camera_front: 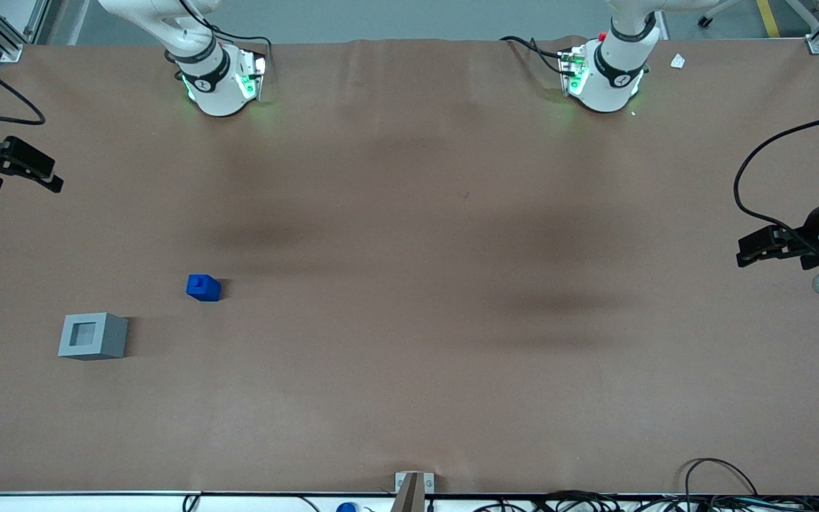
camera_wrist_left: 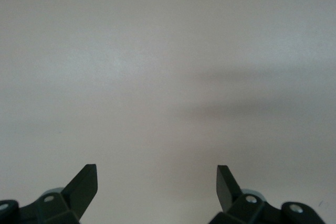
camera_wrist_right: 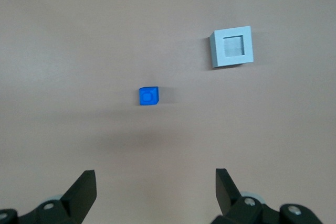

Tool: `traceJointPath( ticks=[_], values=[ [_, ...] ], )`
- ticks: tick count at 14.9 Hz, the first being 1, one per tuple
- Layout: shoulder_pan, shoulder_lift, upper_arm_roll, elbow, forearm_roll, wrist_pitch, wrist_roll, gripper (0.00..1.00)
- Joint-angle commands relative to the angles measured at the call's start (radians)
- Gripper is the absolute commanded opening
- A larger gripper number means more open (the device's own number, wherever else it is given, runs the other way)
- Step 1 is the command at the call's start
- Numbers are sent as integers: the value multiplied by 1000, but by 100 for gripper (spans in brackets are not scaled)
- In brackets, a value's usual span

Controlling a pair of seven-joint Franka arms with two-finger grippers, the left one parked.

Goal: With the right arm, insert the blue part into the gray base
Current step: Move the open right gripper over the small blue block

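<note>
Fingers [camera_wrist_right: 84, 190] of the black two-finger gripper [camera_wrist_right: 156, 192] on the white right arm stand wide apart with nothing between them, seen in the right wrist view as 2 dark tips over bare brown table cover [camera_wrist_right: 63, 51]. In the front view this gripper [camera_front: 50, 179] hangs at the working arm's end of the table, well apart from both blocks and farther from the front camera than either.

The small bright-blue plastic block [camera_wrist_right: 148, 96], the blue part, lies on the cover ahead of the fingertips, about in line with the gap between the 2 fingers and touching neither. Its raised stud faces upward. In the front view the blue part [camera_front: 203, 287] sits on its own, near the gray block but not touching it.

The light-gray cube-like plastic base [camera_wrist_right: 231, 46] stands farther out from the fingertips than the blue part, more in line with 1 finger than with the gap. Its square recess faces upward and holds nothing. In the front view the gray base [camera_front: 92, 336] is nearer the front camera than the blue part, with bare cover between them.
</note>
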Motion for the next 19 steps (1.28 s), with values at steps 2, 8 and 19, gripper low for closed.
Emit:
traceJointPath(
  ticks=[2,8,19],
  values=[
    [-5,24,8,36,-38,-5,-5,100],
    [1,92,8,64,-32,-9,4,100],
    [36,158,12,-195,47,239,9,100]
  ],
)
